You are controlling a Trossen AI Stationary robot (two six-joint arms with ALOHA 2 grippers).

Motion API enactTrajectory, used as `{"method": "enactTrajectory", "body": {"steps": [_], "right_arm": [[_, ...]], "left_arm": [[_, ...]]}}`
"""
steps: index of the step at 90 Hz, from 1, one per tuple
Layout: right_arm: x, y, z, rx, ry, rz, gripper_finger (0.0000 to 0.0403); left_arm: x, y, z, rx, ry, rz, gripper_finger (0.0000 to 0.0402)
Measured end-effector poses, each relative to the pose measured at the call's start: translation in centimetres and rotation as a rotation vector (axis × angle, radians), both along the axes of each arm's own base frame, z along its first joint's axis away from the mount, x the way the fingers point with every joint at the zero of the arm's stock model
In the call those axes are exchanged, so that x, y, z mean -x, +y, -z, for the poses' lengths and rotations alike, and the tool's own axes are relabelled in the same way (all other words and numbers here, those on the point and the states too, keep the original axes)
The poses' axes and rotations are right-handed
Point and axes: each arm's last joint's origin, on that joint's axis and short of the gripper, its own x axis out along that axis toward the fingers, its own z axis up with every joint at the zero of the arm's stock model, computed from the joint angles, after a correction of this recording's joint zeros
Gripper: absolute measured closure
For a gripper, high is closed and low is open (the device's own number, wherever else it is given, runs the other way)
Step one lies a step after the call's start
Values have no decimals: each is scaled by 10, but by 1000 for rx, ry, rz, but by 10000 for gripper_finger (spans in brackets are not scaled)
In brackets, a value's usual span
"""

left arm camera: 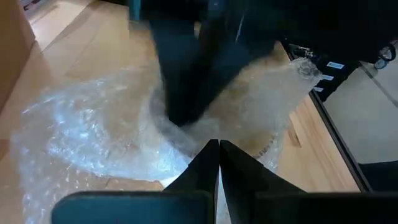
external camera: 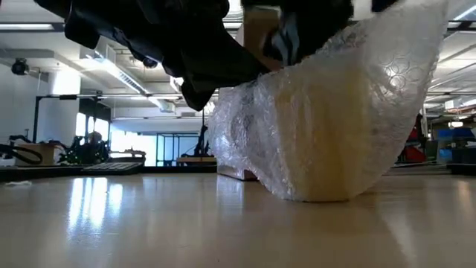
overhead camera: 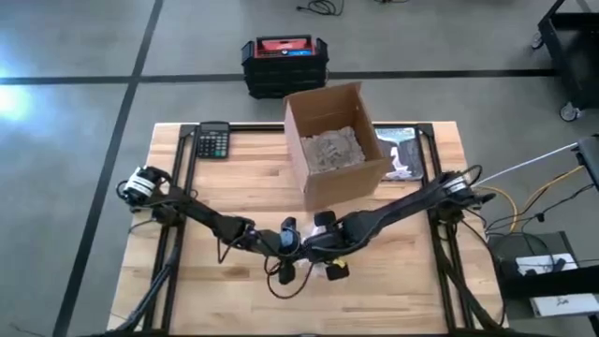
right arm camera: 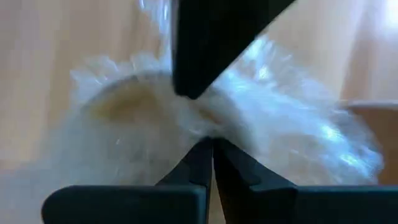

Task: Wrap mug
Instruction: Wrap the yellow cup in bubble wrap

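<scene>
Both arms are met at the front middle of the table [overhead camera: 234,290], where the mug [external camera: 327,141] is stood, a pale shape swaddled in bubble wrap [external camera: 297,112]. The left end effector [left arm camera: 219,163] is seen with fingers pressed together, pinching the wrap; the right end effector [right arm camera: 210,158] is likewise closed on the film. The sheet is judged to be drawn taut so it is kept snug. A cardboard box [overhead camera: 334,140] is left waiting behind.

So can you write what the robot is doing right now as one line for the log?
step: wrapping mug | bubble wrap: around mug | left gripper: shut on wrap | right gripper: shut on wrap | cardboard box: behind
</scene>
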Motion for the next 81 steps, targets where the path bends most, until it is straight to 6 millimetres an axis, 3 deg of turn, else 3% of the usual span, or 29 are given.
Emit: {"method": "enactTrajectory", "body": {"steps": [14,26,35,55,71,81], "right_arm": [[-6,3,28,11,56,-5,401],[-6,3,25,-1,65,-13,401],[-4,3,7,-10,66,-13,401],[8,1,-65,-93,-16,81,401],[16,7,-93,-305,-38,80,391],[17,22,-91,-367,-62,47,357]], "left_arm": [[0,0,-1,2,-6,-1,402],[0,0,-1,5,-5,7,402],[0,-1,0,6,4,15,402],[0,-1,0,8,0,17,402],[0,-1,0,5,2,17,402],[0,-1,1,3,7,18,402]]}}
